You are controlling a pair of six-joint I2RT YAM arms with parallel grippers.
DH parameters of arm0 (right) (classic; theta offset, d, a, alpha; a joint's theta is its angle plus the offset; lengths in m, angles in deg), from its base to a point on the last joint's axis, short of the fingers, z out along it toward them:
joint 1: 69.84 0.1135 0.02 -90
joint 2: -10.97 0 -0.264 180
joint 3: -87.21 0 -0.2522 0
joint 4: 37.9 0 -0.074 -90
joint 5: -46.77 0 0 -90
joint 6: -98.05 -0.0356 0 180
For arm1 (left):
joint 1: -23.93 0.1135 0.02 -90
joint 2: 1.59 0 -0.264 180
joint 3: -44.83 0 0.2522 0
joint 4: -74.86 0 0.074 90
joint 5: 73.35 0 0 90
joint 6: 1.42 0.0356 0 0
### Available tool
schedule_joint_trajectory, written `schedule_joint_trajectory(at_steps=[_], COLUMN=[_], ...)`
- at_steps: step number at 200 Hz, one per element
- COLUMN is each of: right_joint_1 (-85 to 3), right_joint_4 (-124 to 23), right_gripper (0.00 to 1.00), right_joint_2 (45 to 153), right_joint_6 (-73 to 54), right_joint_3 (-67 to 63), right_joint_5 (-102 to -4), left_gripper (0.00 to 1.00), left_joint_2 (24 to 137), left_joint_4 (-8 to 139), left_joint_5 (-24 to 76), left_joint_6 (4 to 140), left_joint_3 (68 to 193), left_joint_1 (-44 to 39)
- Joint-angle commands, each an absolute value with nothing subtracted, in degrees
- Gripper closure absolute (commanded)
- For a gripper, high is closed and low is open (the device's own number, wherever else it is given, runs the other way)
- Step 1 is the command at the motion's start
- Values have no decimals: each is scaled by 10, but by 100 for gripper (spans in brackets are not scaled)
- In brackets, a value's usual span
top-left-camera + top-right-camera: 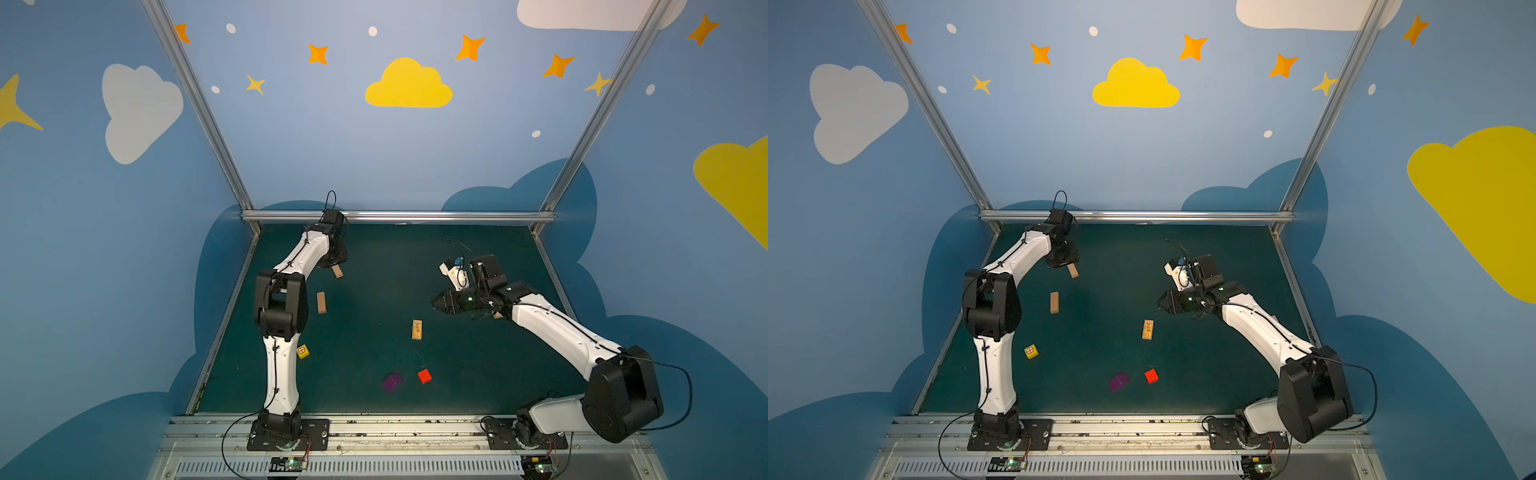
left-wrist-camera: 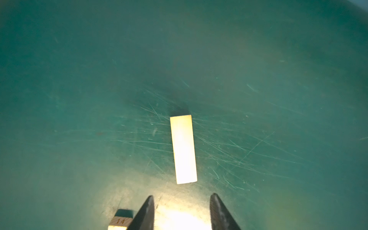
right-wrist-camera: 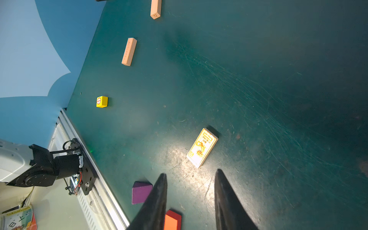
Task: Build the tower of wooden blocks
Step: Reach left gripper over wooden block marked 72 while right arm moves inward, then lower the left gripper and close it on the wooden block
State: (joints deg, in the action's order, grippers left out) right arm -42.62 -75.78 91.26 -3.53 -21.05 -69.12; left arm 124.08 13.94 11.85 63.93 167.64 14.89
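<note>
Desk [image 1: 374, 270] is carrying separate pieces: plain plank [image 1: 321, 302] left of centre, printed plank [image 1: 417, 329] at centre, yellow cube [image 1: 303, 351] lower left, purple cube [image 1: 392, 381] and red cube [image 1: 424, 376] lower centre. Left fingers [image 2: 146, 215] and right fingers [image 3: 157, 199] are standing partly apart, gripping nothing.

Left wrist view: a plank end [image 2: 120, 221] reads 14. Right wrist view: the far plank [image 3: 155, 15] shows 72 on its end, the yellow cube [image 3: 99, 101] carries a red crossed-circle sign, and the booklet [image 3: 19, 216] says SUNFLOWER. The printed plank [image 3: 202, 148] has orange lettering too small to read.
</note>
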Motion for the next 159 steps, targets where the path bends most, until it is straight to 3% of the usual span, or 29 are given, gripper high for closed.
schedule_joint_trajectory(at_steps=[1,94,159], right_joint_1=[-424,-421,-411], right_joint_4=[-750,-729,-726], right_gripper=[65,65,64], right_joint_2=[919,933,942], right_joint_6=[-34,-58,-57], right_joint_3=[-191,-194,-196], right_joint_5=[-698,-717,-714], left_gripper=[61,56,58], left_joint_2=[1259,1316,1345], left_joint_4=[109,89,67], left_joint_5=[135,135,124], left_joint_6=[648,655,664], left_joint_3=[1706,1755,1799], left_joint_1=[154,157,159])
